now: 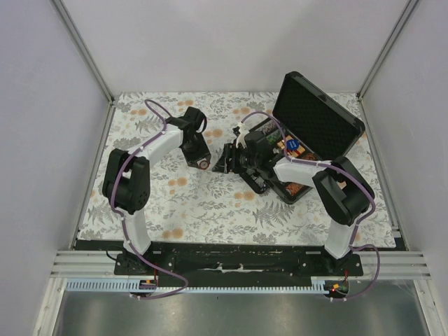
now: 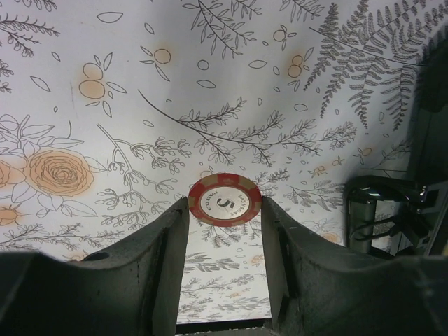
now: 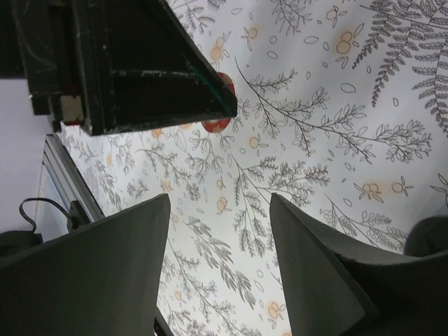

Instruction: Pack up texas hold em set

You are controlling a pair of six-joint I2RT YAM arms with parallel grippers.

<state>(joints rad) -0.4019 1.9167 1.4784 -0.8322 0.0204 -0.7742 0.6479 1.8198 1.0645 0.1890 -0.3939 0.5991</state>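
A red poker chip (image 2: 225, 200) marked 5 lies flat-faced between my left gripper's (image 2: 225, 208) fingertips, which press on its two edges just above the floral cloth. From above, that chip (image 1: 204, 164) shows at the tip of the left gripper (image 1: 200, 158), left of the case. My right gripper (image 3: 219, 201) is open with only cloth between its fingers. It hangs close beside the left gripper, whose dark body (image 3: 133, 63) and a sliver of the chip (image 3: 214, 124) fill its upper left. The black case (image 1: 288, 197) stands open, lid (image 1: 318, 115) raised, with coloured pieces inside.
The right gripper (image 1: 225, 161) is a short gap from the left one, between it and the case's near corner. A dark, shiny part (image 2: 381, 210) stands at the right of the left wrist view. White walls and a metal frame bound the floral cloth (image 1: 210, 203).
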